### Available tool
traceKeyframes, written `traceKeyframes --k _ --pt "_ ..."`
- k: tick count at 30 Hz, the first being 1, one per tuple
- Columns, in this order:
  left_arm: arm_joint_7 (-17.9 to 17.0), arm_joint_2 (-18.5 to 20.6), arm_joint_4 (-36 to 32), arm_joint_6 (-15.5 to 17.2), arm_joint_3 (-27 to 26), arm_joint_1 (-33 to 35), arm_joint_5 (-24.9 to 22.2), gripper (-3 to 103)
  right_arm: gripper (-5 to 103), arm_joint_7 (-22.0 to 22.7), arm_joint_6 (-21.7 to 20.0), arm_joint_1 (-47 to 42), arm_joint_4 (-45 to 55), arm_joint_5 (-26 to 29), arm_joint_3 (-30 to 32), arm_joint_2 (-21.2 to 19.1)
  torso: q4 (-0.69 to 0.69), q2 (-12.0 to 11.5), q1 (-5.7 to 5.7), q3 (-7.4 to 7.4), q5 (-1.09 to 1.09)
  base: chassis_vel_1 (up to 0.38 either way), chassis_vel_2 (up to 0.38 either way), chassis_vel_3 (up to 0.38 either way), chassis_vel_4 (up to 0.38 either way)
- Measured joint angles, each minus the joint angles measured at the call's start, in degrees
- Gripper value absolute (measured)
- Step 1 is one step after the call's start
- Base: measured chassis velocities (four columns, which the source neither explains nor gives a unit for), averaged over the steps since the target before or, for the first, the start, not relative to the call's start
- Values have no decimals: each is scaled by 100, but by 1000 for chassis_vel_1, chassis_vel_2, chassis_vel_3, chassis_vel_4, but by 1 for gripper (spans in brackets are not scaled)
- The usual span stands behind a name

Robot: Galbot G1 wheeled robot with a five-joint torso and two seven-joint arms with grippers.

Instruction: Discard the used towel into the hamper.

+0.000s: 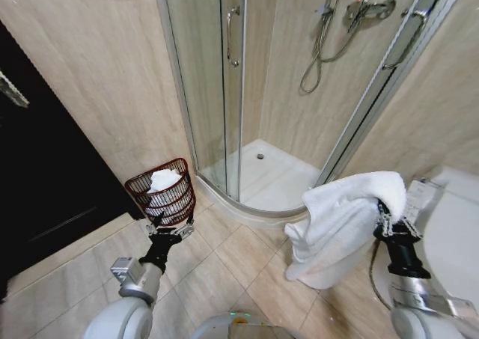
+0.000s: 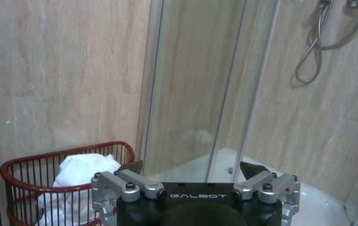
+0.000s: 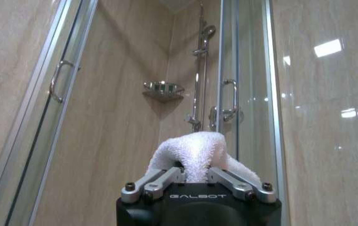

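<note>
1. Right gripper (image 1: 386, 221) is sitting low on the robot's right, its fingers clamped together on a fold of the white towel (image 1: 340, 223); the towel is draping over and hanging below the fingers, above the tiled floor (image 1: 224, 268).
2. In the right wrist view, the towel (image 3: 194, 153) is bunching up between the two closed fingers (image 3: 156, 181).
3. Left gripper (image 1: 168, 227) is hovering low on the robot's left, fingers apart and holding nothing, just in front of the hamper (image 1: 166, 189).
4. The hamper is standing on the floor against the beige wall, beside the glass shower enclosure (image 1: 224, 92), and is containing white cloth (image 1: 165, 180).
5. The shower hose (image 1: 322, 47) is hanging on the far wall.
</note>
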Motion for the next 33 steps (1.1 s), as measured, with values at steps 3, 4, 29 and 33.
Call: traceKeyframes --k 3,4,29,33 --pt "0 0 0 0 0 0 0 100 6 -1 18 -16 18 4 9 11 0 75 27 48 0 0 0 0 0" --pt "0 0 0 0 0 0 0 100 6 -1 18 -15 30 7 19 13 0 115 44 72 0 0 0 0 0" --pt "0 0 0 0 0 0 0 100 6 -25 -64 128 67 159 174 -157 0 730 296 434 0 0 0 0 0" --pt "0 0 0 0 0 0 0 100 6 -25 -78 138 91 155 168 -146 0 814 332 483 0 0 0 0 0"
